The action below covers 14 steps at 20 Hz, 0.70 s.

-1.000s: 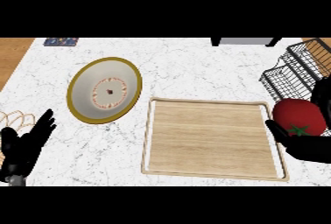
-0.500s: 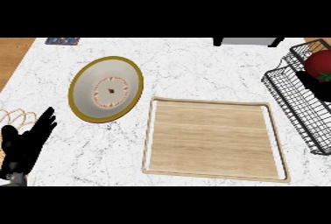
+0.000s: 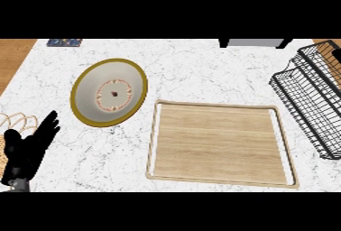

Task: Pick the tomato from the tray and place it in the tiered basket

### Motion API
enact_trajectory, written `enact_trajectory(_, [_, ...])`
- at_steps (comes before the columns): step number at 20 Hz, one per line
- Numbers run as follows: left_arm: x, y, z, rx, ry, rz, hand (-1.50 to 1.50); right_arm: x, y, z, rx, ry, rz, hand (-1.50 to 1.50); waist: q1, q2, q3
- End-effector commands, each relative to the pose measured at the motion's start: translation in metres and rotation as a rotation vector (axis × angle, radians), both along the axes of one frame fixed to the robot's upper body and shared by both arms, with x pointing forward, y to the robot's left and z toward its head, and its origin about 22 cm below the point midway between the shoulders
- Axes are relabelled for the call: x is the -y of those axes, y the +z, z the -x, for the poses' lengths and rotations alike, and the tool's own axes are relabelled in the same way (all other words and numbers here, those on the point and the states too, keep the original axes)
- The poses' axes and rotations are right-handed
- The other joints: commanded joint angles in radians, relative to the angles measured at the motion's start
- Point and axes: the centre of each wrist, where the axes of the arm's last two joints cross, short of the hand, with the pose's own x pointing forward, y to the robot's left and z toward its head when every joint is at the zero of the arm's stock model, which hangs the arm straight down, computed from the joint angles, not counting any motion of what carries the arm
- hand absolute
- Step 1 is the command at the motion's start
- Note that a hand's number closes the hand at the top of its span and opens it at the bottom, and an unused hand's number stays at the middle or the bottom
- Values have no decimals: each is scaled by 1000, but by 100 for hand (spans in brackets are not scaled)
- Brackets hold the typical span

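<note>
**Tray bare, tomato out of sight, left hand resting at the near left**

The wooden tray [image 3: 220, 144] lies flat on the white marble desk [image 3: 200, 67], a little right of the middle. Its board shows only the wood grain; nothing lies on it.

The tomato does not show anywhere in the head view, so I cannot tell where it is. It is not seen on the tray and not in the visible part of the basket.

The black wire basket [image 3: 310, 94] stands at the right edge of the desk, just beside the far right corner of the tray. Only a part of it is inside the view; the rest is cut by the right edge. Through its wires only the desk and some of the brown floor are seen.

A round plate [image 3: 110, 92] with a gold rim and a small pattern in its middle lies to the left of the tray, farther from the robot, apart from the tray.

The left hand [image 3: 26, 151] shows at the near left, its fingers straight and spread apart, pointing to the far side. It holds nothing and touches neither plate nor tray.

Only a small part of the right hand is in the view, at the right edge.

At the left edge, beside the left hand, a pale mat [image 3: 12, 124] with loops is partly seen.
</note>
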Motion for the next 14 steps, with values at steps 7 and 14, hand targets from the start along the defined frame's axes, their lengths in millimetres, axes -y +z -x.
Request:
enact_trajectory(7, [-4,-1,10,9,18,-21,0,10,11,-39,-55,25,200,150,-7,-4,0])
enact_trajectory(14, [-5,-5,10,-6,27,-6,0,38,-23,-48,-439,-205,167,-150,-4,-1,-1])
